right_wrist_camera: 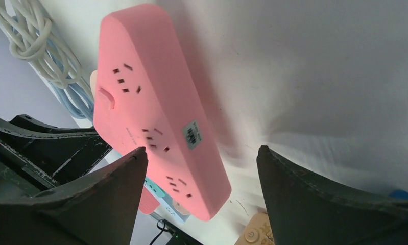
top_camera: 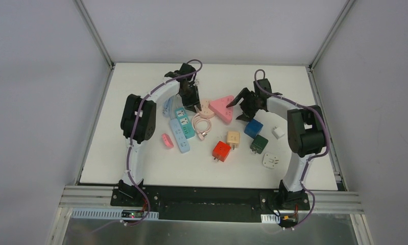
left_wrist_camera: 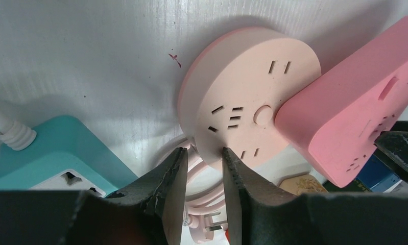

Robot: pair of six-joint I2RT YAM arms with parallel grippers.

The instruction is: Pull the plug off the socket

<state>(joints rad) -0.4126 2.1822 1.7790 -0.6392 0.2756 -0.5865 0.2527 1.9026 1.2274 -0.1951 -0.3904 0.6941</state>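
Observation:
A round pale pink socket [top_camera: 206,107] lies at mid-table and fills the left wrist view [left_wrist_camera: 247,102]; its slots show empty. Its pink cord [top_camera: 201,124] is coiled just in front, and the plug [left_wrist_camera: 212,222] at its end lies free with bare prongs. My left gripper [top_camera: 195,108] hovers at the round socket's left edge, its fingers [left_wrist_camera: 173,176] a small gap apart [left_wrist_camera: 205,151] with the cord showing beyond. A pink triangular socket [top_camera: 222,107] rests against the round one. My right gripper [top_camera: 241,104] is wide open [right_wrist_camera: 201,151] beside it [right_wrist_camera: 161,117].
A teal power strip [top_camera: 183,120] and a blue strip [top_camera: 180,137] lie left of the cord, with a small pink piece [top_camera: 167,141]. Red [top_camera: 221,151], beige [top_camera: 233,139], blue [top_camera: 253,127] and green [top_camera: 259,144] cubes and white adapters [top_camera: 270,161] lie nearer the front right.

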